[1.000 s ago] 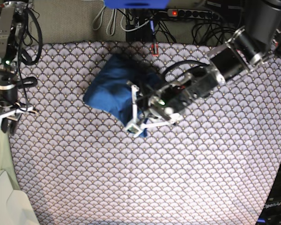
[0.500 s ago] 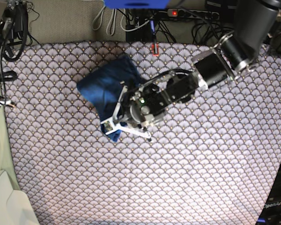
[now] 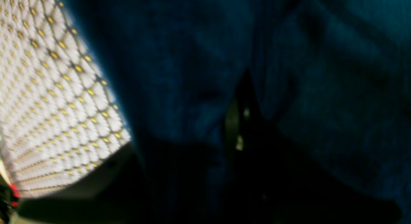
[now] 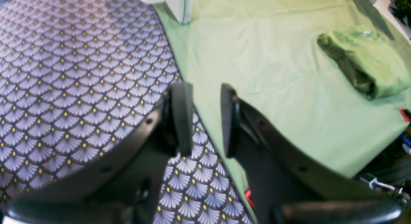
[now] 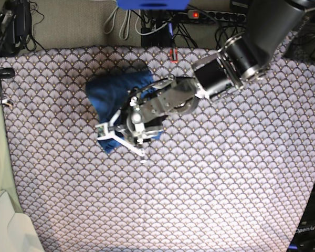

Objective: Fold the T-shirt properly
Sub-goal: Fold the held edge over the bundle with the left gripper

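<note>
Reaching across the bench (image 5: 226, 184), the left tool (image 5: 119, 140) sits on the near-left corner of the T-shirt (image 5: 113, 92); it grips the cloth. The bundled shirt runs up and away from it, toward the bench's far edge. The right tool (image 4: 202, 118), narrowly parted and empty, hangs well apart over a green sheet (image 4: 273, 73).

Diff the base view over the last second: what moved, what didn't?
The left gripper slid across the scallop-patterned table cloth toward the base view's left, and the bundled plain blue knit T-shirt shifted left with it. The right arm pulled out to the base view's left edge; its right gripper is open and empty. The shirt stays bundled.
</note>
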`<state>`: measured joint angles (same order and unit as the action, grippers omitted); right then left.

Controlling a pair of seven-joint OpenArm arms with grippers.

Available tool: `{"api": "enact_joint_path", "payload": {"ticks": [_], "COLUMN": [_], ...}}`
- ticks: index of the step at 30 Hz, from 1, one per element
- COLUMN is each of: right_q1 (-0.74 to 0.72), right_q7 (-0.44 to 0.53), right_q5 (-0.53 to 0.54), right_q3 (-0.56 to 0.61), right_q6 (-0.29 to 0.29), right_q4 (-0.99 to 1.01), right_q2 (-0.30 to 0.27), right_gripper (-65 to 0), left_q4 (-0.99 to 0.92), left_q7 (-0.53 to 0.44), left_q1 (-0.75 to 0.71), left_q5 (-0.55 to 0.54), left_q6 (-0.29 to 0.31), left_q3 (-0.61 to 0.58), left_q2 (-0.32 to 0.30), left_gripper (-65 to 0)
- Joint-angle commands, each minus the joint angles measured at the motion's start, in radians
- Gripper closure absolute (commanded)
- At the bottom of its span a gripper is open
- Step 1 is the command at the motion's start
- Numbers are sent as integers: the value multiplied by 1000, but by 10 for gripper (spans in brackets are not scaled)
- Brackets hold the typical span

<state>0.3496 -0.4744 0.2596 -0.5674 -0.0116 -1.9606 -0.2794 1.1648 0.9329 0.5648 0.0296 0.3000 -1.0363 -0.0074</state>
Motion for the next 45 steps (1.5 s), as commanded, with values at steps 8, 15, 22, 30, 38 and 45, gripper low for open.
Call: {"api": "enact_joint_path", "payload": {"ticks": [8,15,22,30,38,45], "right_q1": [-2,-2,-2,-2,-2,-2], "right_q7": [30,30,30,30,30,30], "right_q5": [-4,-4,-4,-4,-4,-4], "right_q3": [-50,-65,-65,-62,-62,-58], "right_q6": [-3,-31,-60,-60,-60,-60], "right_q4": [-15,-13,-13,-13,-13,-13], "right_q2": [-1,6,6,7,7,7], "right_gripper": [-164,-165,-165,-163,-163,-163], "left_q4": [8,8,8,17,17,19], "left_q7": [-82,-79,-76,-76,-51,-4], "left_q1": [27,33,31,34,62,74], "left_q5": [79,102,102,102,102,102], "left_q6": [101,104,103,103,103,109], "left_q3": [6,-71,-72,-69,-69,-34], "left_q2": [47,45,42,40,42,43], "left_gripper": [-79,-79,-84,-84,-88,-428]}}
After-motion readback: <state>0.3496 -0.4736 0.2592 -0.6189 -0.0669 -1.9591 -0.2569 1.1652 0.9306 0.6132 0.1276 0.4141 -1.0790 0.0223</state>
